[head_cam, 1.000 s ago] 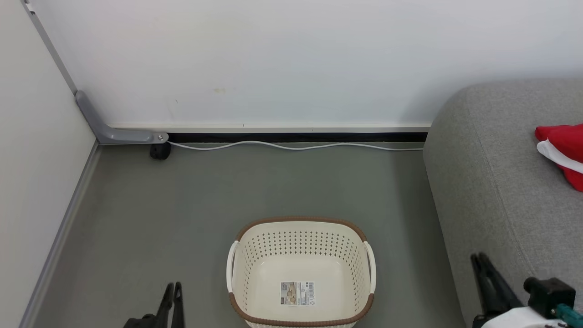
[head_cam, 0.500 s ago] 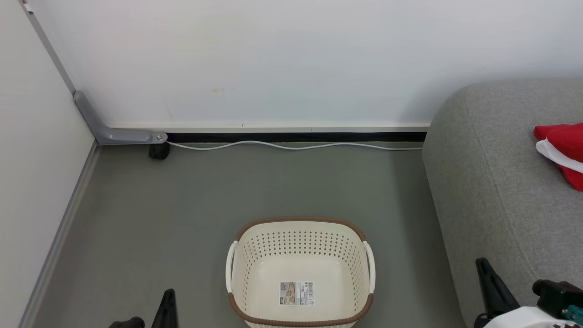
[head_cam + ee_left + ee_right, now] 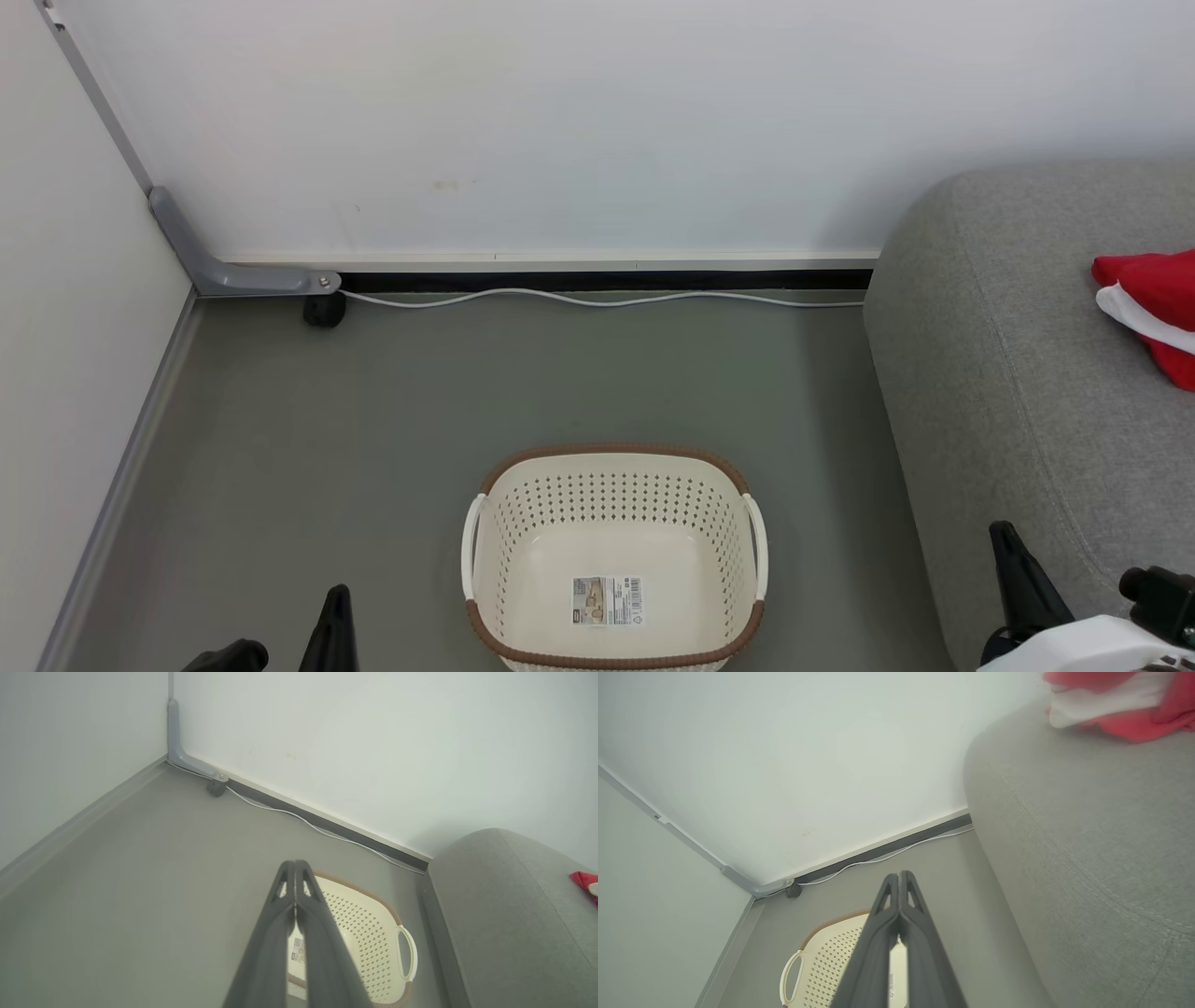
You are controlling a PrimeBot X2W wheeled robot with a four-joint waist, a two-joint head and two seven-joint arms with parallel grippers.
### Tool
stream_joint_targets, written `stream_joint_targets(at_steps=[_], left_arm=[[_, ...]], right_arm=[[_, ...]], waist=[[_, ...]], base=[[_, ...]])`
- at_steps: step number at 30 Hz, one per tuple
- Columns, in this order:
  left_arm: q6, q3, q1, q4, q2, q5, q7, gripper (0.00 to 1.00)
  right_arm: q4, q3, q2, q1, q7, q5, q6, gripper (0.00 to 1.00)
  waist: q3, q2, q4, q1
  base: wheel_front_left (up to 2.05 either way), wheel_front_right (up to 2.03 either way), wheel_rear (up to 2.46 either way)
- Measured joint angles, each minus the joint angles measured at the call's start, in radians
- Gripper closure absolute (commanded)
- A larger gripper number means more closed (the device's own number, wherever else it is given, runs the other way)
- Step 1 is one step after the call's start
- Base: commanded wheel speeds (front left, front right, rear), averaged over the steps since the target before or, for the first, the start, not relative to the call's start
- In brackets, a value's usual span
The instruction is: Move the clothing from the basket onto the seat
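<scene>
Clothing [image 3: 1153,308] on seat [image 3: 1008,392], 3 o'clock; basket [image 3: 611,451] empty, 6 o'clock. Left tool [image 3: 338,597], right tool [image 3: 1006,537] closed, holding nothing. Looks done; park arms.

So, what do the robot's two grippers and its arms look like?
The two grippers look alike. The left gripper and the right gripper each have two long, dark grey fingers that narrow to a point, with a small triangular opening near each tip. Behind the right gripper are a smooth white arm cover and a black rounded knob.
</scene>
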Motion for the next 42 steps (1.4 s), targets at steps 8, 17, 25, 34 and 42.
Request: stream_joint_targets(at_steps=[8, 17, 25, 34, 42], left_arm=[[-0.012, 0.013, -0.006, 0.0, 0.001, -0.089, 0.023, 1.0], [-0.039, 0.027, -0.02, -0.001, 0.003, -0.192, 0.045, 1.0], [-0.056, 0.041, -0.041, -0.001, 0.004, -0.278, 0.063, 1.0], [-0.074, 0.057, -0.047, -0.001, 0.004, -0.381, 0.094, 1.0], [-0.099, 0.072, -0.065, -0.002, 0.005, -0.466, 0.114, 1.0]], right_arm=[[-0.004, -0.021, 0.011, 0.0, 0.026, 0.08, 0.0, 1.0], [-0.011, -0.043, 0.023, -0.003, 0.053, 0.171, 0.0, 1.0], [-0.025, -0.058, 0.03, -0.008, 0.071, 0.247, -0.001, 1.0], [-0.033, -0.082, 0.04, -0.02, 0.1, 0.335, -0.001, 1.0], [-0.038, -0.096, 0.051, -0.021, 0.116, 0.417, -0.001, 1.0]], waist=[[0.0, 0.0, -0.002, 0.0], [0.001, 0.0, -0.003, -0.0001], [0.001, 0.0, -0.005, -0.0001], [0.002, 0.0, -0.007, -0.0001], [0.002, 0.0, -0.008, -0.0001]], base=[[0.0, 0.0, 0.0], [0.0, 0.0, 0.0], [0.0, 0.0, 0.0], [0.0, 0.0, 0.0], [0.0, 0.0, 0.0]])
